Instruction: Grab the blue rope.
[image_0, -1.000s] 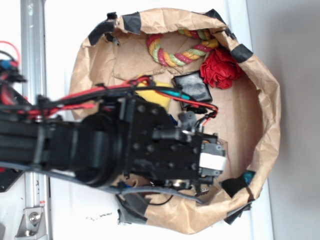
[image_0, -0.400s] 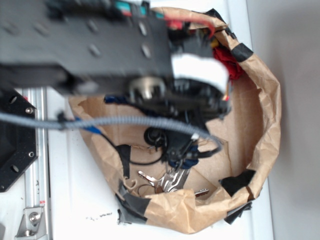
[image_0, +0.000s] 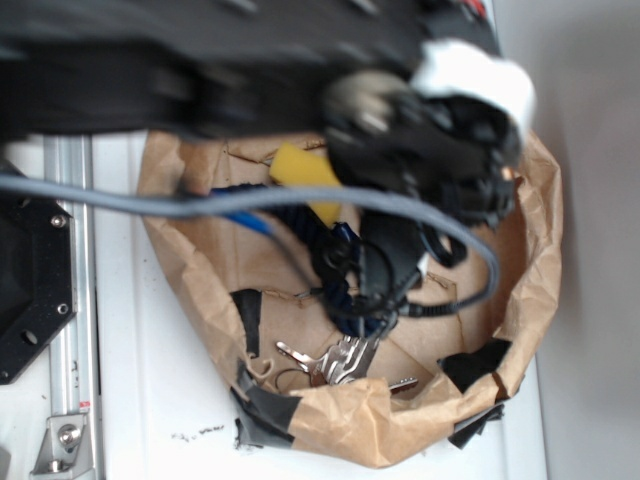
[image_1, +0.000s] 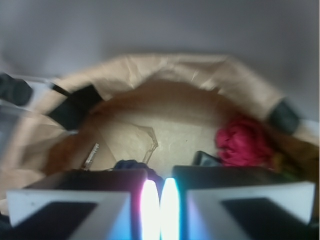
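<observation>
1. The thick dark navy twisted rope (image_0: 300, 225) is lying inside the crumpled brown paper tub (image_0: 540, 230). It is running from a dark navy end just left of the yellow sponge (image_0: 305, 175) across to a bend under the blurred arm, then dropping towards the bunch of metal keys (image_0: 340, 360)
2. The black pincer with white-faced fingers (image_1: 160, 182) is showing its jaws drawn almost together in the wrist view, with only a thin bright slit between them. A dark navy lump is sitting right at the tips, but I cannot tell whether the rope is being nipped there or just lying behind them
3. The rope is looking light, soft and floppy, so it is likely sagging either side of any hold. Its twisted strands are probably giving good friction
4. The shiny caps are looking slippery, so the bend in the middle is seeming the better place to grip
</observation>
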